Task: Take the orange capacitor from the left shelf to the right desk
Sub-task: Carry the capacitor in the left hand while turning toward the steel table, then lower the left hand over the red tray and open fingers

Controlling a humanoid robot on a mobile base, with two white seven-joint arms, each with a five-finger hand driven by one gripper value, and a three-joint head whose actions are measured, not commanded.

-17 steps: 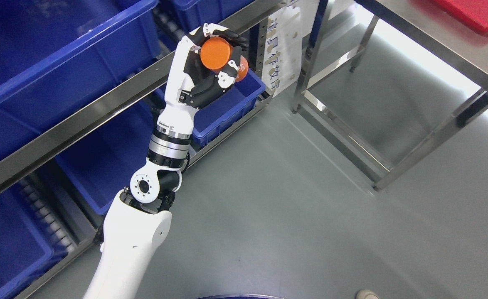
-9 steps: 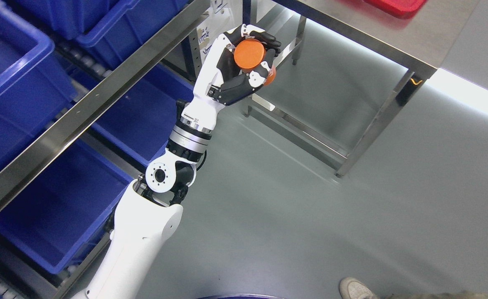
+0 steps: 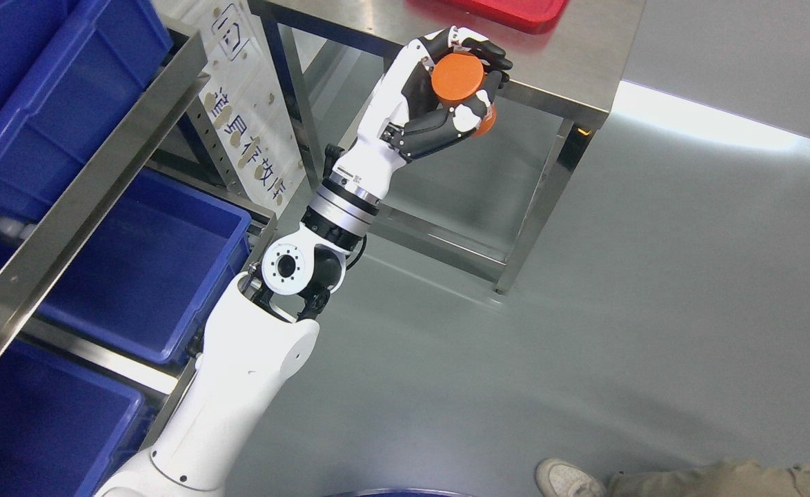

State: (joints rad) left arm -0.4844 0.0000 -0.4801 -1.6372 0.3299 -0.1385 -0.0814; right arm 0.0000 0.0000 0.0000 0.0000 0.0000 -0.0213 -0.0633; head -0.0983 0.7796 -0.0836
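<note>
My left hand [image 3: 461, 86] is shut on the orange capacitor [image 3: 457, 78], a short orange cylinder with its flat end facing the camera. The hand is raised at the top middle of the head view, over the near edge of the steel desk [image 3: 570, 48]. The white left arm [image 3: 260, 359] rises from the lower left. The steel shelf [image 3: 81, 200] with blue bins stands at the left. The right arm does not show.
A red tray [image 3: 508, 10] lies on the desk at the top edge, just behind the hand. Blue bins [image 3: 143, 269] fill the shelf levels. A white label plate [image 3: 253, 131] hangs on the shelf end. A person's shoe [image 3: 567, 478] and trouser leg show at the bottom right.
The whole picture has shifted left as the camera turned right. My left hand, still holding the capacitor, has gone from beside the shelf to the desk's near edge.
</note>
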